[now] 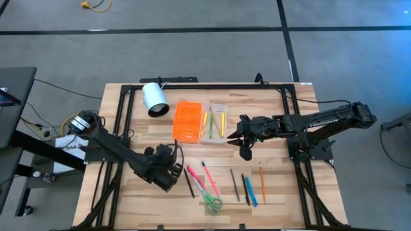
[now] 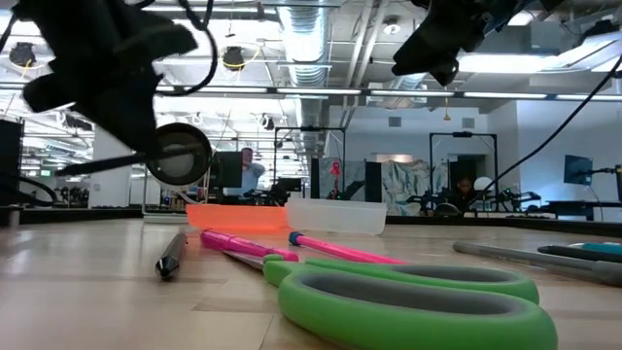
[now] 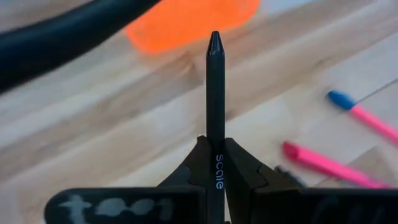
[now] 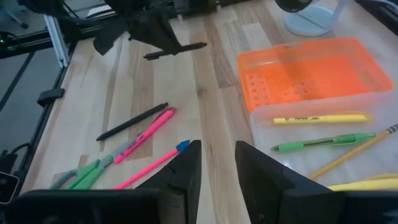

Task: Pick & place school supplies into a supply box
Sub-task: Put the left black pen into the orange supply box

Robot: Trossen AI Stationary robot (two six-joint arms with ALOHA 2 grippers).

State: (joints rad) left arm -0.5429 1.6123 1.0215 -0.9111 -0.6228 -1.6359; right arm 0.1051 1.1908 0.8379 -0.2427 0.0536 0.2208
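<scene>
Black pen [image 3: 215, 112] cut off below by the left wrist view's lower edge, rear end hidden between the left pincer [image 3: 215, 168] fingers. Orange lid [image 3: 186, 22] blurred there and clipped at the top edge. Green scissors [image 2: 413, 301] in the low view shown handles first, blades partly hidden behind them. Clear tray [image 4: 323, 146] cut by the right wrist view's right and lower edges; yellow item [image 4: 367, 182] inside only partly visible. White cylinder [image 4: 308, 15] cropped at that view's top. Person [image 2: 249, 170] beyond the table too small to tell more.
</scene>
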